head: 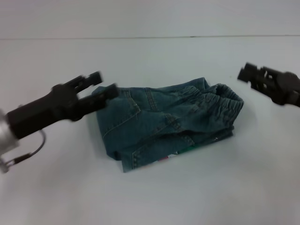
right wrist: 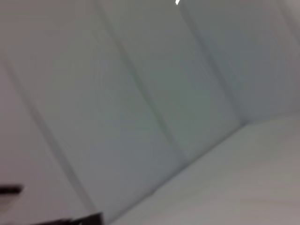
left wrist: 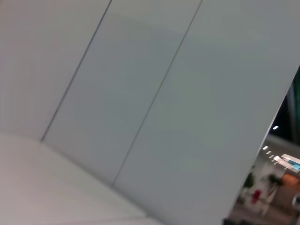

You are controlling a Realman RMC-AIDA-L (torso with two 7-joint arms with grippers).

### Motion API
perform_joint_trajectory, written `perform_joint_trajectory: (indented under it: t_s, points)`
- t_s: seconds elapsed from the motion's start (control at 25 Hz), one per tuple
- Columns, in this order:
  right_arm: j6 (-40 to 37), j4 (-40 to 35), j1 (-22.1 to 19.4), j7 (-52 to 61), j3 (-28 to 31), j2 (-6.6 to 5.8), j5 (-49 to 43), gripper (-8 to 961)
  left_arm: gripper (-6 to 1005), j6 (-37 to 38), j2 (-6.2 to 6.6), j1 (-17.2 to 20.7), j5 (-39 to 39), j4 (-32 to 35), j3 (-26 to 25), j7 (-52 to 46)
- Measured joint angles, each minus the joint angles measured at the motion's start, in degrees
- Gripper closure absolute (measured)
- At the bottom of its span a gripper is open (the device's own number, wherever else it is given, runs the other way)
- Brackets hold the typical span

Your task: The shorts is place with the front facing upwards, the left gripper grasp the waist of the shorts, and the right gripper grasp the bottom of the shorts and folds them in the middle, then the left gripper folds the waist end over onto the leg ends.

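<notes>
The blue-denim shorts point(head: 164, 122) lie folded in a bundle at the middle of the white table point(head: 154, 197). Their gathered elastic waistband point(head: 225, 101) is on top at the bundle's right end. A sliver of coloured print point(head: 174, 153) peeks out under the front edge. My left gripper point(head: 104, 84) hovers at the bundle's left corner, open, with nothing between its fingers. My right gripper point(head: 246, 74) hangs in the air to the right of the waistband, apart from the cloth. Neither wrist view shows the shorts.
The white table runs back to a pale wall point(head: 150, 18). The wrist views show grey wall panels point(left wrist: 154, 93) and a bit of the tabletop point(right wrist: 243, 187), and the left one also an open room beyond the wall's edge.
</notes>
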Motion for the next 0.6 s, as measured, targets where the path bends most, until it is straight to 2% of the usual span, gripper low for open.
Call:
perform_joint_trajectory:
  t_s: [0.16,0.32,0.44,0.6]
  points:
    - [-5.5,-3.6,-2.2,5.2,-7.6,-3.65,-1.2,643,141,2.5,0.96,1.8,9.2,0.7,-6.8,0.0]
    - [-10.2,-4.6,-3.4,8.1,-10.7,-7.09,-4.3,473,141,5.5,1.93,2.0,17.7,1.7,-10.9,-0.7]
    - [-10.2,-4.7,-3.5,9.1,-11.1,-8.17,-7.8,336,140,7.8,2.19,1.5,22.8,3.5,-11.6,-2.5]
    - [-8.8,-4.7,-3.4,9.3,-11.3,-8.0,-10.1,150,140,9.7,2.33,0.9,26.1,4.4,-11.6,-3.4]
